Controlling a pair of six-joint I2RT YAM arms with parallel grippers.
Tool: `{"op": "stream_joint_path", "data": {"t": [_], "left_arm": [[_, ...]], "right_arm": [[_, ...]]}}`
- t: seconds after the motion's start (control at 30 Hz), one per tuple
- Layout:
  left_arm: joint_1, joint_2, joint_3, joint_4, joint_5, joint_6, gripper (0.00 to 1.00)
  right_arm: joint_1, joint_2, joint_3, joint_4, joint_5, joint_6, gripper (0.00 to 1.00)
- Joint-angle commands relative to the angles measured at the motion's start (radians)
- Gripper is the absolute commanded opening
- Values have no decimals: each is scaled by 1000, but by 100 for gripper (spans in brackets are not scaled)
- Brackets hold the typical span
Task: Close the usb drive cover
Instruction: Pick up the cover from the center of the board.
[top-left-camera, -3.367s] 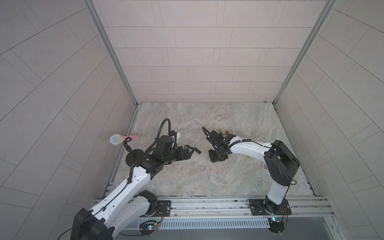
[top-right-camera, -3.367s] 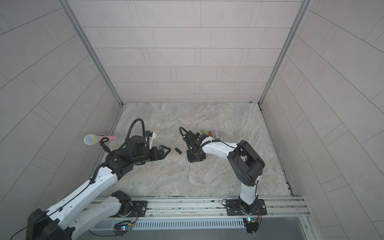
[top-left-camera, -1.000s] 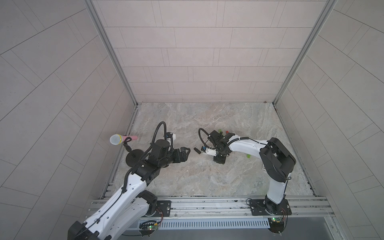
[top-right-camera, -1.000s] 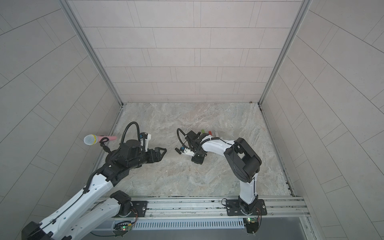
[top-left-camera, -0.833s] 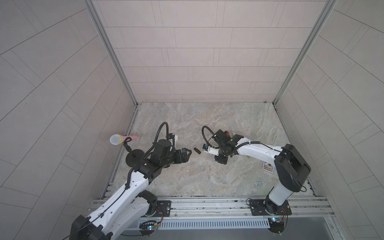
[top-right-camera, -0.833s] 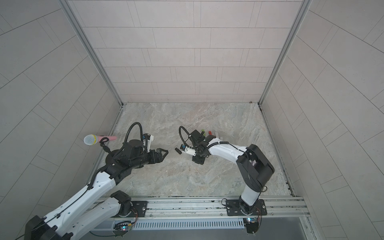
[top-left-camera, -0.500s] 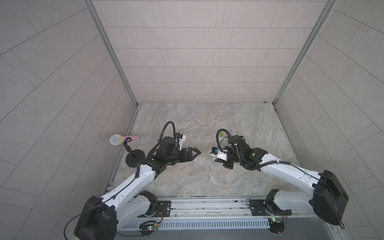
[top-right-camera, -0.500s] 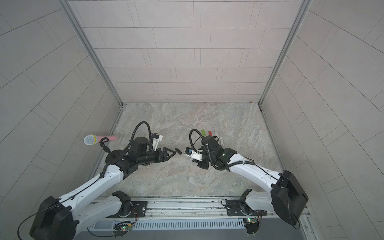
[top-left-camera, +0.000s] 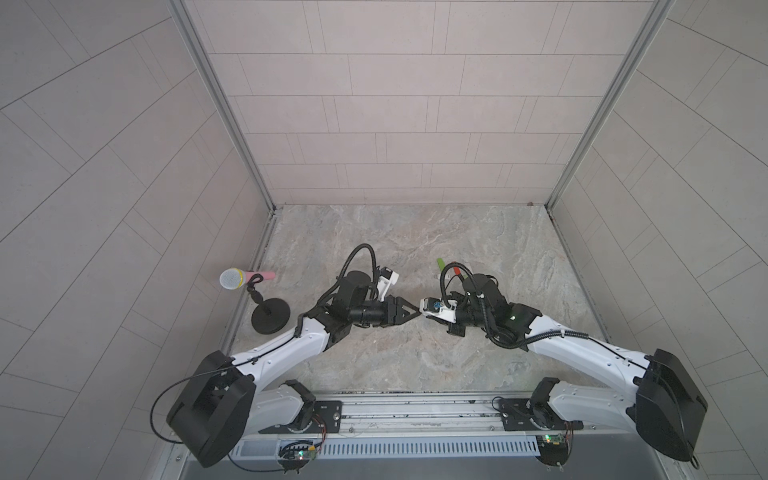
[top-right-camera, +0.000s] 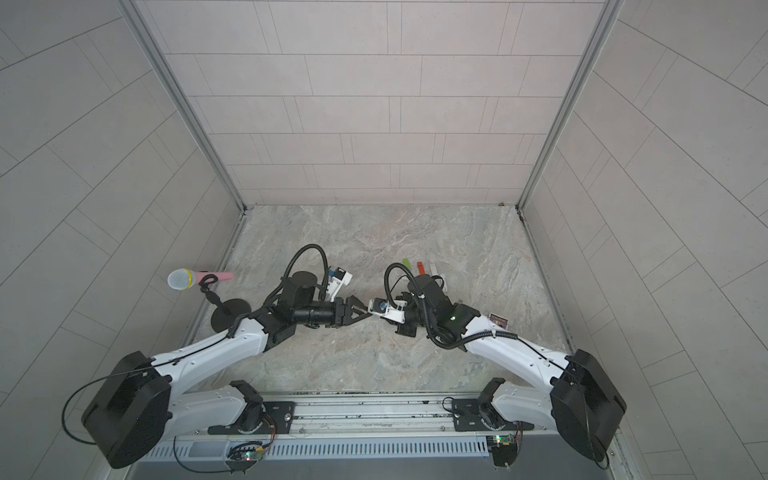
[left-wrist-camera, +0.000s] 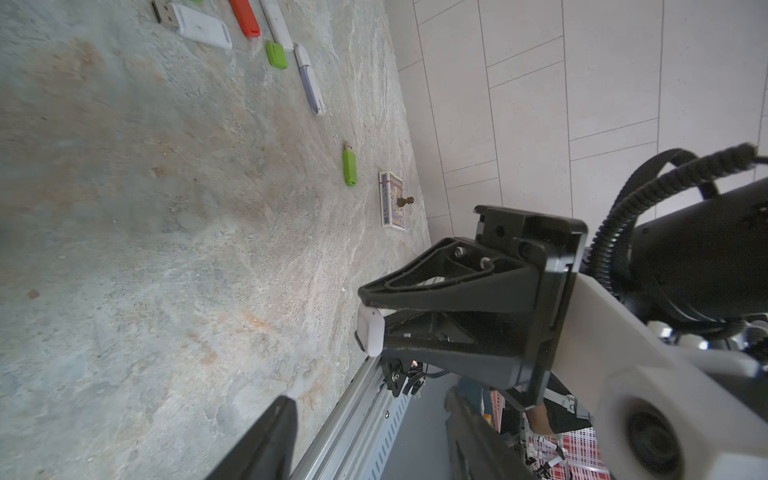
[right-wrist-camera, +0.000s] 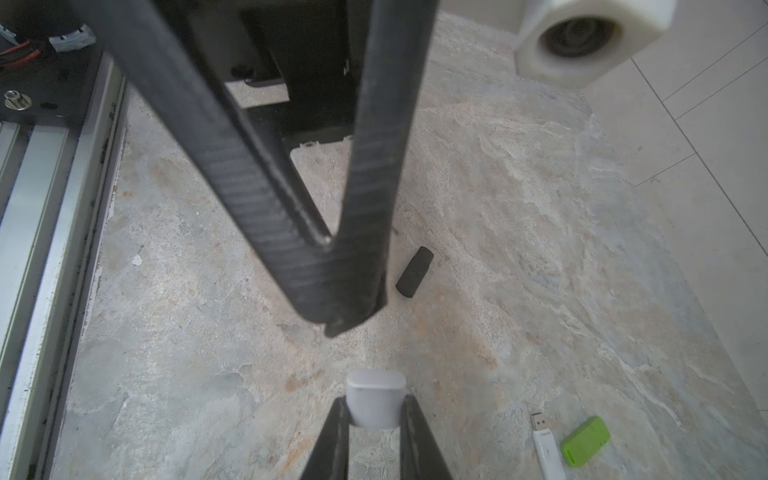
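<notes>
My right gripper (right-wrist-camera: 374, 402) is shut on a white usb drive (right-wrist-camera: 375, 397) and holds it above the floor. The drive's rounded end (left-wrist-camera: 370, 332) sticks out past the fingertips toward my left gripper (top-left-camera: 415, 312). No connector and no separate cover shows on it. In both top views the two grippers meet tip to tip mid-floor, the left one (top-right-camera: 366, 312) a short way off the drive. The left wrist view shows the left fingers (left-wrist-camera: 274, 432) apart with nothing between them.
A black drive (right-wrist-camera: 414, 272) lies on the floor below the grippers. Further right lie white (left-wrist-camera: 199, 27), red (left-wrist-camera: 245, 18), lilac (left-wrist-camera: 309, 83) and green (left-wrist-camera: 350, 166) drives and a small box (left-wrist-camera: 391, 199). A microphone stand (top-left-camera: 270, 320) is at left.
Both arms have swung in over mid-floor. The right gripper lifted the white drive off the floor toward the left gripper, which advanced to meet it while its jaws narrowed.
</notes>
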Motion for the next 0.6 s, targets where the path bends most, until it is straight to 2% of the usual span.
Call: {"op": "stream_joint_path", "data": {"t": [0.0, 0.2, 0.57], "left_arm": [[-11, 33, 42, 27, -17, -11, 57], [-32, 96, 84, 38, -17, -14, 48], [-42, 131, 87, 16, -21, -3, 40]], "right_arm": [[8, 11, 22, 10, 0, -17, 20], [14, 30, 30, 20, 1, 17, 19], [15, 57, 55, 50, 1, 56, 19]]}}
